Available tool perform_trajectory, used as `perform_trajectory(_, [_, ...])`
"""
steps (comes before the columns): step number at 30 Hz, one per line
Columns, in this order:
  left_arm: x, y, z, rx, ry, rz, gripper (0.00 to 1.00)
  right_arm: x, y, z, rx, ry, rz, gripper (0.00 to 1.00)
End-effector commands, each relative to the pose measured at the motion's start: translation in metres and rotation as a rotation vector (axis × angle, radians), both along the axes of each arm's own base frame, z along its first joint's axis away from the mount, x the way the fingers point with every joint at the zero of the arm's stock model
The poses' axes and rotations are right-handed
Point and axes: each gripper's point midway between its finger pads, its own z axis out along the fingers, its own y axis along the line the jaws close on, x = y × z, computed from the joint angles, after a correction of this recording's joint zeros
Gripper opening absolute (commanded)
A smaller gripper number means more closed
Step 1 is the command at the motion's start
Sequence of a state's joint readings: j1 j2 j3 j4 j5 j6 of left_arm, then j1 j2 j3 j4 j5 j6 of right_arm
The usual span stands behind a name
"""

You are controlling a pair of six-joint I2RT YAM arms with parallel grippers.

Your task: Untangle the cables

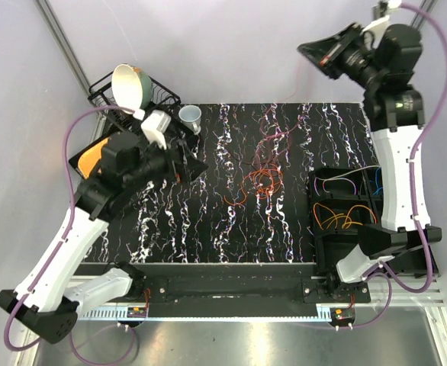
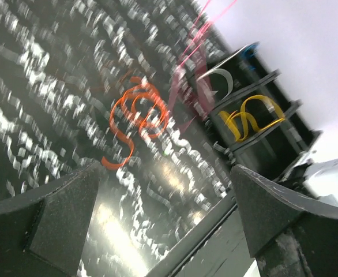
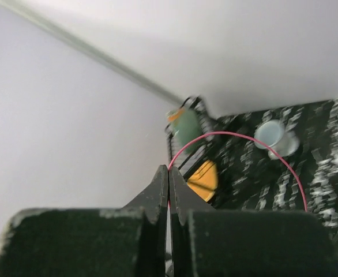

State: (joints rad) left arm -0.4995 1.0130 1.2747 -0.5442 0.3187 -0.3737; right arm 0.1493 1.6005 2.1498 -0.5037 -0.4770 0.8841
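A tangle of thin orange and red cables [image 1: 262, 183] lies in loose loops mid-table; it shows as blurred orange loops in the left wrist view [image 2: 139, 112]. A thin pink cable [image 3: 238, 135] arcs up from the table into my right gripper [image 3: 169, 168], which is shut on it and raised high at the back right [image 1: 306, 50]. The pink strand rises faintly from the pile [image 1: 273, 126] and past the loops [image 2: 186, 63]. My left gripper [image 1: 193, 166] is open and empty, left of the tangle, its jaws wide apart [image 2: 164, 170].
A black divided tray [image 1: 315, 229] at the right holds orange, white and blue cables [image 1: 338, 215]; it shows in the left wrist view [image 2: 284, 144]. A wire rack [image 1: 101, 95] with a bowl [image 1: 128, 84] stands back left, beside a small cup [image 1: 191, 116].
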Motion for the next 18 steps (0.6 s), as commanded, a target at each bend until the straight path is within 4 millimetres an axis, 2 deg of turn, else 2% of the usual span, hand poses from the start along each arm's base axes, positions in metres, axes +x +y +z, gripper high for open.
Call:
perform_trajectory(1, [-0.003,0.02,-0.051,0.089,0.075,0.078,0.99,-0.008,-0.044,0.027,-0.117,-0.075,-0.176,0.0])
perform_trajectory(2, [-0.008,0.022,-0.062,0.097,0.097,0.083,0.99,-0.006,-0.058,0.029,-0.149,-0.089,-0.238,0.0])
perform_trajectory(6, [-0.012,0.028,-0.079,0.115,0.122,0.101,0.99,-0.017,-0.095,0.033,-0.237,-0.093,-0.42,0.0])
perform_trajectory(7, [-0.012,0.029,-0.082,0.118,0.128,0.104,0.99,-0.017,-0.112,0.032,-0.269,-0.089,-0.509,0.0])
perform_trajectory(9, [-0.012,0.031,-0.09,0.136,0.137,0.111,0.99,-0.03,-0.132,0.031,-0.306,-0.069,-0.609,0.0])
perform_trajectory(10, [-0.012,0.032,-0.094,0.145,0.139,0.111,0.99,-0.032,-0.154,0.028,-0.329,-0.045,-0.725,0.0])
perform_trajectory(12, [-0.011,0.033,-0.105,0.166,0.156,0.117,0.99,-0.046,-0.172,0.028,-0.362,-0.036,-0.818,0.0])
perform_trajectory(13, [-0.012,0.033,-0.108,0.173,0.162,0.116,0.99,-0.052,-0.189,0.028,-0.39,-0.026,-0.906,0.0])
perform_trajectory(18, [-0.014,0.037,-0.13,0.203,0.195,0.121,0.99,-0.084,-0.229,0.035,-0.465,-0.012,-1.119,0.0])
